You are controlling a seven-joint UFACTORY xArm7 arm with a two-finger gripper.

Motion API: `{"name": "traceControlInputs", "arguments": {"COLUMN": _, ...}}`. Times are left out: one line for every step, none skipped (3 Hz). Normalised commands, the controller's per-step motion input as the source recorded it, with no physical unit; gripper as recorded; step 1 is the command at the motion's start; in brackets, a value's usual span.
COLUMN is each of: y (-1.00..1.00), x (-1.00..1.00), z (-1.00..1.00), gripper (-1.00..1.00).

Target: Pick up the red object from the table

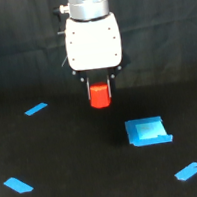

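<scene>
The red object is a small red-orange block hanging in the air above the black table, near the middle of the exterior view. My gripper points straight down from the white wrist housing and is shut on the block's upper part; dark fingers show on either side of it. The lower part of the block sticks out below the fingers. It does not touch the table.
A blue square patch lies on the table to the lower right of the block. Blue tape strips lie at the left, the lower left and the lower right. A dark backdrop stands behind.
</scene>
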Motion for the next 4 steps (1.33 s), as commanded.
{"name": "traceControlInputs", "arguments": {"y": 0.0, "x": 0.01, "z": 0.09, "gripper": -0.95}}
{"name": "traceControlInputs", "arguments": {"y": -0.12, "x": 0.01, "z": 0.11, "gripper": -0.93}}
{"name": "traceControlInputs", "arguments": {"y": -0.11, "x": 0.09, "z": 0.09, "gripper": -0.96}}
{"name": "traceControlInputs", "arguments": {"y": -0.01, "x": 0.03, "z": 0.1, "gripper": -0.94}}
